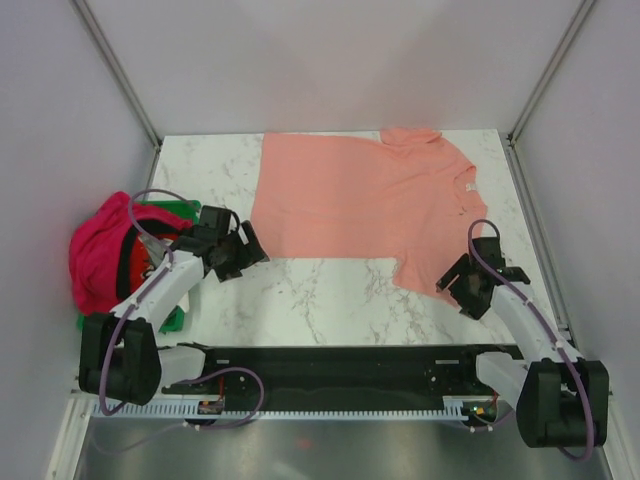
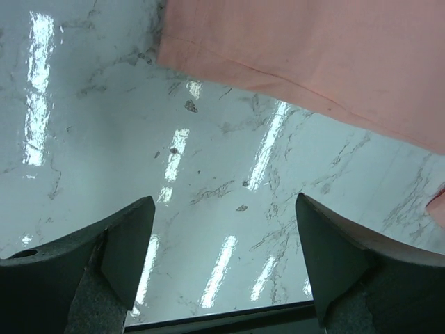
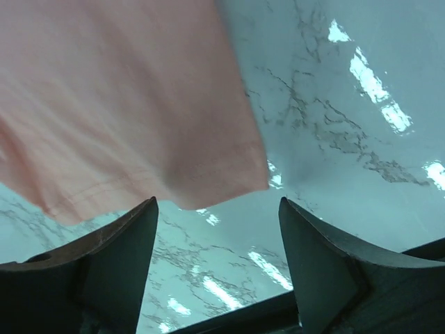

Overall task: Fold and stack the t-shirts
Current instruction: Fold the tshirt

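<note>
Several shirts are in view and none is folded yet, so the task looks to be at its very start. The salmon-pink t-shirt [image 1: 355, 200] lies spread flat and open on the marble worktop [image 1: 320, 300], running along the far edge from about the middle toward the far right corner, with its collar to the right and its hem to the left. The magenta-pink t-shirt [image 1: 100, 250] is bunched in a heap over the green crate [image 1: 178, 212] at the left edge, well apart from the first. The left gripper [image 1: 252, 250] hovers over bare marble just beside the salmon shirt's near hem corner, its jaws spread wide and holding nothing; its wrist view shows only tabletop between the fingers. The right gripper [image 1: 455, 285] sits near the right edge, just beside the near sleeve, likewise wide open and empty, with the sleeve's edge showing just beyond its fingertips in its own view. Judging by this, both arms are placed to take hold of the near side of the salmon shirt for a first fold. Everything remains: folding this shirt, fetching and folding the others, then stacking them.
</note>
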Robot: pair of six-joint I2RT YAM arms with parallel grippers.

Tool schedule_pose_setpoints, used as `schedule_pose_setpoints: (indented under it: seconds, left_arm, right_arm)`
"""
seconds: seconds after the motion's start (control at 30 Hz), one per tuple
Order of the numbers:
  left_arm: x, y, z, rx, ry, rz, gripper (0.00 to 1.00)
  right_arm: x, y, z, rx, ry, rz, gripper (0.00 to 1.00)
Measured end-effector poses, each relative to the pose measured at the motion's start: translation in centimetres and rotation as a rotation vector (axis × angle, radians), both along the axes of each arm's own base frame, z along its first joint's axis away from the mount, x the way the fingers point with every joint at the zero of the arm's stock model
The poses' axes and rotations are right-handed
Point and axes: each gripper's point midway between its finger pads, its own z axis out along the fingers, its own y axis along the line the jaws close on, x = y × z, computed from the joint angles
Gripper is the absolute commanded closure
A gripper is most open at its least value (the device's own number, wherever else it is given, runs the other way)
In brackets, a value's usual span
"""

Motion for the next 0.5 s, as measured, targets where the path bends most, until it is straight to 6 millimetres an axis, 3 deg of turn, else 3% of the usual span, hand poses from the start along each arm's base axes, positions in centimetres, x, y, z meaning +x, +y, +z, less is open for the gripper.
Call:
schedule_pose_setpoints:
  seconds: [0.2, 0.33, 0.5]
  left_arm:
    - [0.6, -0.4, 0.5, -0.020, -0.039, -0.007, 0.11]
    - [0.4, -0.4, 0.3, -0.020, -0.035, -0.008, 0.11]
    - [0.5, -0.4, 0.3, -0.021, -0.037, -0.008, 0.12]
  right_arm:
    - [1.9, -1.5, -0.1, -0.016, -0.032, -0.085, 0.37]
    - [1.8, -1.6, -1.4, 0.001, -0.007, -0.107, 0.37]
    - [1.3, -1.3, -1.2, 0.019, -0.055, -0.106, 0.38]
